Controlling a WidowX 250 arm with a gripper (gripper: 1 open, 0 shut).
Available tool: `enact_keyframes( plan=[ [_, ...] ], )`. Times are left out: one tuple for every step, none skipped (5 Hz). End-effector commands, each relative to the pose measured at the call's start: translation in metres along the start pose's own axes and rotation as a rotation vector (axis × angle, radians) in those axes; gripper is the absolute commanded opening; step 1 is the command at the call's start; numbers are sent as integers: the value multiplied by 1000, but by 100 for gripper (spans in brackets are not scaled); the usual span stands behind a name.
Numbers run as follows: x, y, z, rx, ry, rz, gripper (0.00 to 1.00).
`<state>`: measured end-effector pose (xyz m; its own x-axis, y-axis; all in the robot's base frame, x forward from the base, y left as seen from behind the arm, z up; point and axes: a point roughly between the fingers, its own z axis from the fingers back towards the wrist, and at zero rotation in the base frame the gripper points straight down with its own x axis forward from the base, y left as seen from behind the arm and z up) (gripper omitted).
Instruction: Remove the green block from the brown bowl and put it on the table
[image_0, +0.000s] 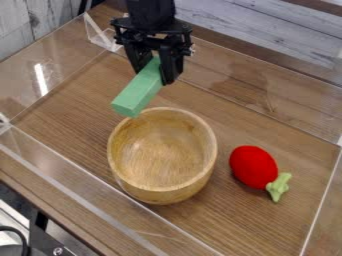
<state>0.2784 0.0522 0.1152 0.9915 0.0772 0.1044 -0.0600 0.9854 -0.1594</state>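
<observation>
Jaws of the black gripper (162, 68) are closed on the upper end of the block (139, 90), which is held in the air, clear of the bowl (162, 155) and the surface (254, 100). The gripper is pointed nearly straight down from the arm, which enters at the top edge of the view.

The surface is seen as brown wood grain, bounded by clear walls (54, 60) along its edges. Reflections are carried on the wall at the left and on the one along the near edge.

The bowl is set on the surface toward the near edge, roughly midway between the left and right walls. It is round, light brown, thick-rimmed, and nothing is seen inside it.

The block is light green and elongated. It is tilted, its upper end gripped between the jaws and its lower end hanging toward the left, just beyond the far rim of the bowl and above it. No contact between block and bowl is seen.

A red toy fruit (253, 165) with a green stem is laid on the surface just to the right of the bowl, apart from it, near the right wall.
</observation>
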Motion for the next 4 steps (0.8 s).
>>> enact_keyframes(
  plan=[
    [9,4,12,10,-55,-12,0],
    [10,6,10,7,-59,-16,0],
    [10,7,8,4,-63,-20,0],
    [11,8,6,1,-66,-23,0]
  ],
)
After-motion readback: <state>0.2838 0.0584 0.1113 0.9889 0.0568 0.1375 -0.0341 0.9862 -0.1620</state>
